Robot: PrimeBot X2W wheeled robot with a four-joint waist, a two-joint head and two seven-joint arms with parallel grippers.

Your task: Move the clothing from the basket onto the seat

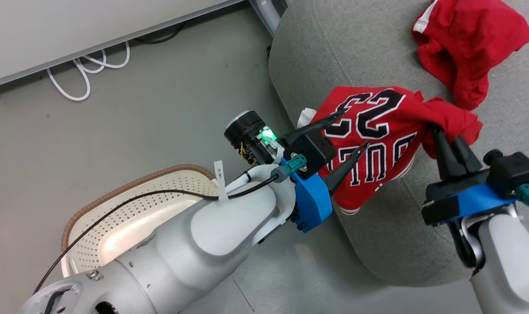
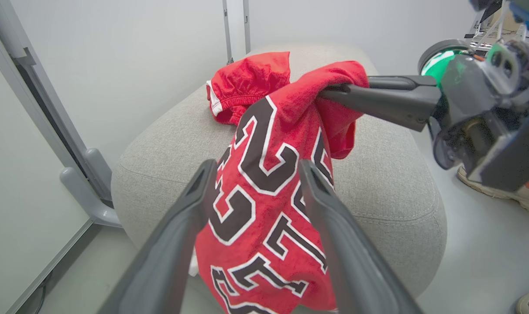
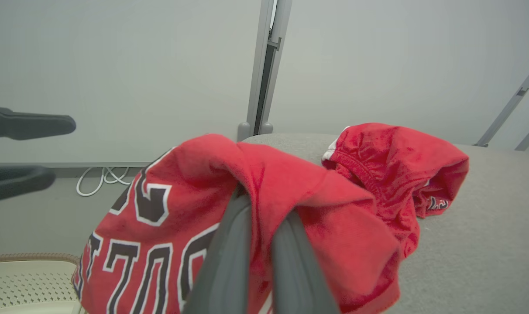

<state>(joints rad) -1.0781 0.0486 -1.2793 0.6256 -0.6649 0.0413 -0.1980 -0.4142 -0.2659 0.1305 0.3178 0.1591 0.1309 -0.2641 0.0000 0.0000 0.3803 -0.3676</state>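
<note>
Head view: jersey [image 1: 378, 131] hung over the edge of the seat [image 1: 325, 48], centre of frame.
The right jaws are clenched on a fold of the jersey at centre right; the left jaws are spread wide before it, grasping nothing. Much cloth is draped down the seat's rounded side, so a slide to the floor [image 1: 181, 87] is judged likely if it is released there. The other red garment [image 1: 469, 43] is laid at upper right.
</note>
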